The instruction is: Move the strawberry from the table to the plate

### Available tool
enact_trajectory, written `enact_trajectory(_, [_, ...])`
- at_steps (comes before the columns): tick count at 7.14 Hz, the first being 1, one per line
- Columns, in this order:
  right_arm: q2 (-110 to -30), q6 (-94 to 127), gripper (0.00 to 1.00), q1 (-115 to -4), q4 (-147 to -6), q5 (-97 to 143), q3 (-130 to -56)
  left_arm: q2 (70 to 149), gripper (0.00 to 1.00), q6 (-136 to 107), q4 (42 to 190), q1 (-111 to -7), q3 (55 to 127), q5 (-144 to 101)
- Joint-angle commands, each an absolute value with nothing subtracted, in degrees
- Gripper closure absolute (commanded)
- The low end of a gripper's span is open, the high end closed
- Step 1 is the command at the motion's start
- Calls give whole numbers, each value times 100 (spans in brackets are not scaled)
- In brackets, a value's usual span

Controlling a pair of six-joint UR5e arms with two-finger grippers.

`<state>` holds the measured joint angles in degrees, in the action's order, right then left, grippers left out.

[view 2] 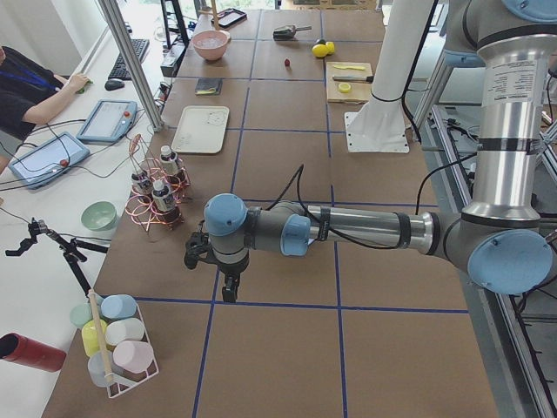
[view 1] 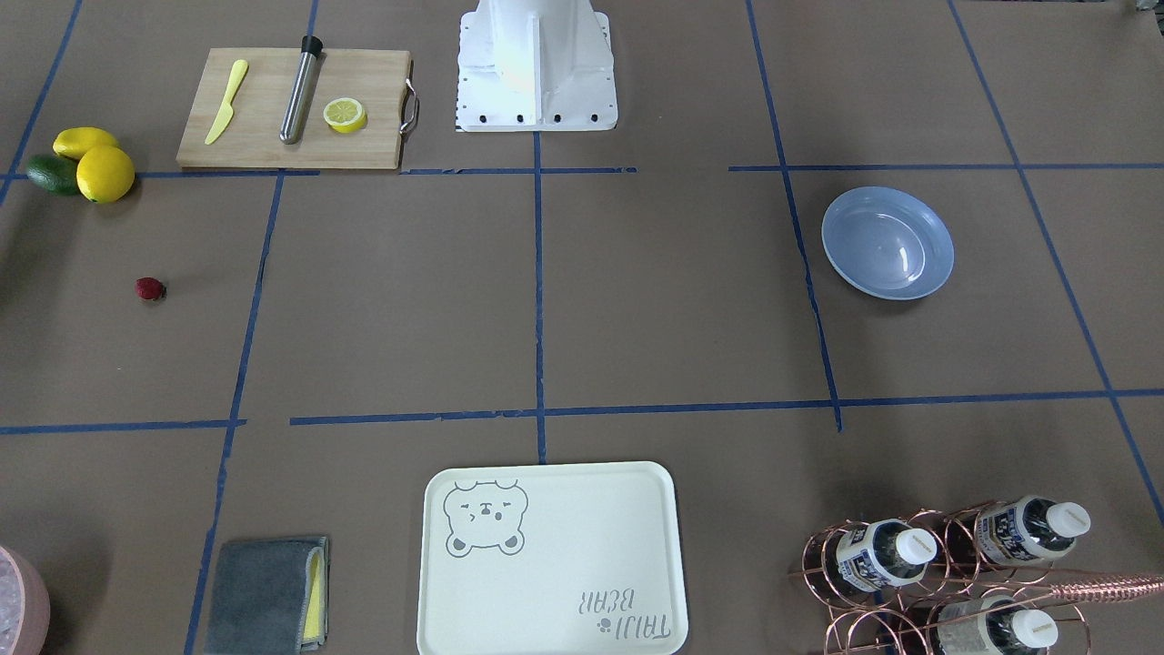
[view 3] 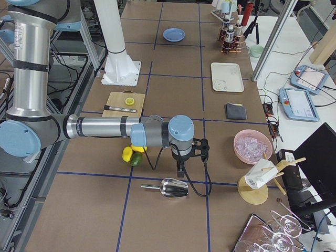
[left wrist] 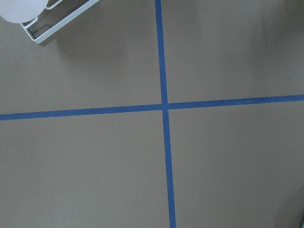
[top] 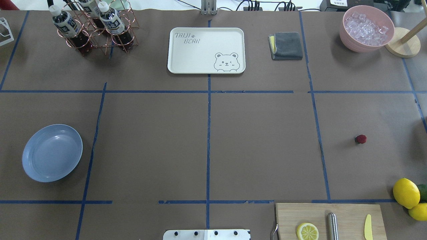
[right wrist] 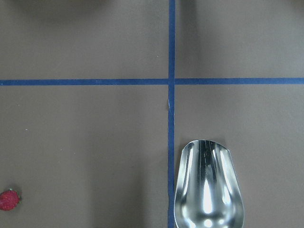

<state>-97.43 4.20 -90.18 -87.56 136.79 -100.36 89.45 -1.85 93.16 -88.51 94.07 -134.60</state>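
Note:
The strawberry (view 1: 150, 289) (top: 360, 139) is a tiny dark-red berry lying alone on the brown-paper table (view 1: 637, 300), on the robot's right side. It also shows at the lower left edge of the right wrist view as the strawberry (right wrist: 8, 200). The light blue plate (view 1: 888, 243) (top: 52, 152) sits empty on the robot's left side. My left gripper (view 2: 230, 293) hangs over the table's left end, and my right gripper (view 3: 180, 170) over the right end. Both show only in side views, and both are open.
A cutting board (top: 330, 220) holds a lemon half, a steel rod and a yellow knife. Lemons (top: 406, 192) lie beside it. At the far side are a bear tray (top: 206, 50), a grey cloth (top: 286, 45), a bottle rack (top: 95, 28) and an ice bowl (top: 366, 28). A metal scoop (right wrist: 206, 190) lies near my right gripper.

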Motion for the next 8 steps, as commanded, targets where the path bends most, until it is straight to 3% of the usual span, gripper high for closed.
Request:
enact_trajectory(1, [-9730, 422, 0, -8974, -8745, 13693, -10028, 8912, 0, -211, 9377, -8851, 9404, -13482])
enact_trajectory(5, [-9354, 413, 0, -8772, -8719, 13755, -10117, 8947, 0, -211, 9631, -8842, 9457, -13535])
enact_trajectory(8, [-9229, 1069, 0, -8597, -8675, 13790, -10134, 8529, 0, -1007, 11032, -8606, 9255, -13535])
